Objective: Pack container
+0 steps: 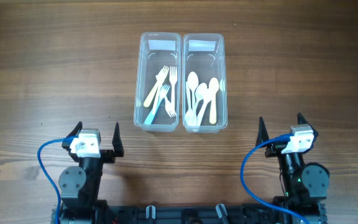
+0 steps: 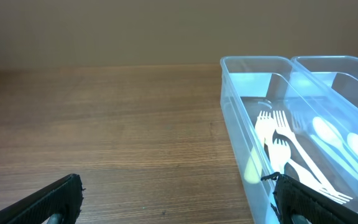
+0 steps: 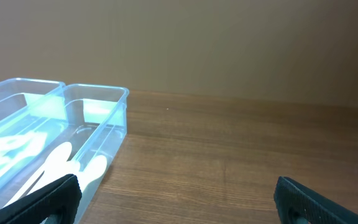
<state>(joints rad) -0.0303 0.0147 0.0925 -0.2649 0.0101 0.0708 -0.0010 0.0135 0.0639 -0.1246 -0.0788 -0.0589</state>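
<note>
Container with forks (image 1: 159, 59) and container with spoons (image 1: 203, 59), both of clear plastic, side by side at the middle of the wooden table (image 1: 42, 74), long walls touching or very nearly so, well ahead of both arms. In the left one: several pale forks (image 1: 166, 81) lying crossed, plus one piece with a blue handle (image 1: 152, 113) toward the near end. In the right one: pale spoons (image 1: 202, 93) in a loose heap. Far end of each box bare.

Low at the near edge, left gripper (image 1: 98, 127) with fingers spread wide, holding nothing, apart from every object. Same for right gripper (image 1: 280, 119): fingers wide, nothing between them, only bare wood ahead.

From the left wrist, container with forks just to the right of the open fingers, tines visible through the clear wall. From the right wrist, container with spoons off to the left, its contents blurred behind the plastic. Cannot tell the exact number of forks or spoons.
</note>
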